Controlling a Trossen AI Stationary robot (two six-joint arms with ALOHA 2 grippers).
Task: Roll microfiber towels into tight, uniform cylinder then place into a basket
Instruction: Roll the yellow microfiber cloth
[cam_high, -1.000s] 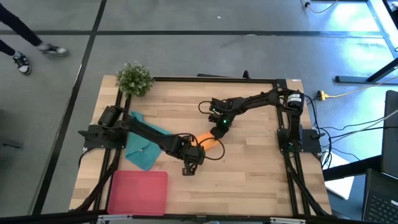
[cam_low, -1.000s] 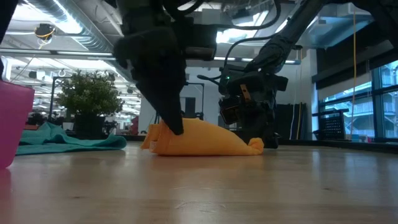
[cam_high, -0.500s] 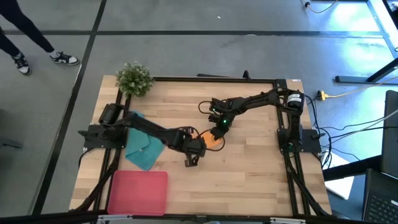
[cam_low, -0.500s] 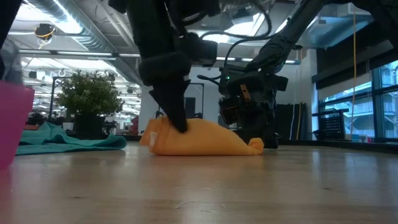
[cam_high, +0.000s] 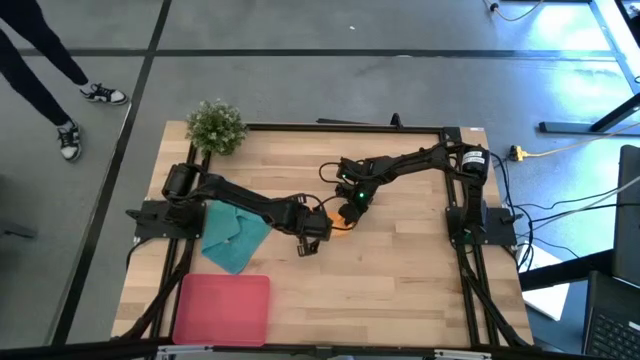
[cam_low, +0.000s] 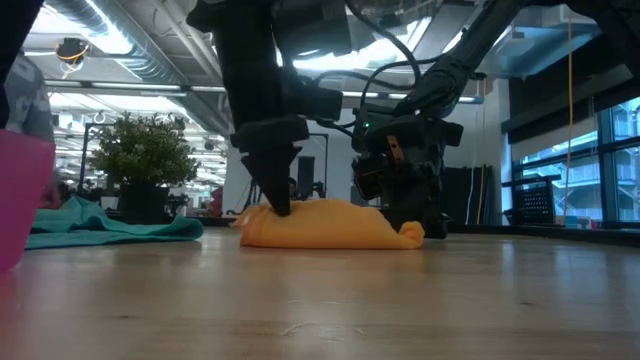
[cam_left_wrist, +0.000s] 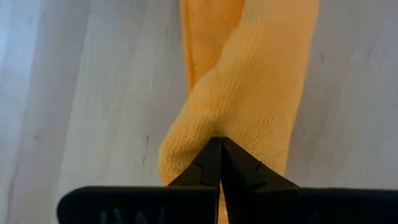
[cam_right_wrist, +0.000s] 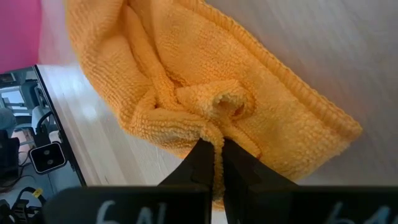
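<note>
The orange towel (cam_high: 341, 224) lies bunched into a low heap on the table's middle, between my two grippers; it also shows in the low view (cam_low: 330, 228). My left gripper (cam_high: 311, 232) is shut and empty at the towel's near left end. My right gripper (cam_high: 351, 208) is shut on its far right end. The teal towel (cam_high: 233, 236) lies crumpled flat at the left. The pink basket (cam_high: 222, 309) stands at the near left corner. My left gripper, at the orange towel's end, holds nothing between its two shut fingertips (cam_left_wrist: 211, 163). The fingers come from above, slanting down (cam_low: 277, 205). The towel rests on the table under them. My right gripper pinches a puckered fold of several layers (cam_right_wrist: 217, 127) on the towel's other end between its shut fingertips (cam_right_wrist: 202, 155). The fingers point down from above. That end lies on the table (cam_low: 412, 234).
A small green potted plant (cam_high: 215, 126) stands at the far left corner. Bare wood lies to the right and near side of the towel. A person's legs (cam_high: 40, 60) show on the floor beyond the table's left.
My left gripper has gone toward the table's far edge and my right gripper, staying shut. The orange towel has been pushed together and is now a shorter, more compact heap. My right gripper has kept still.
</note>
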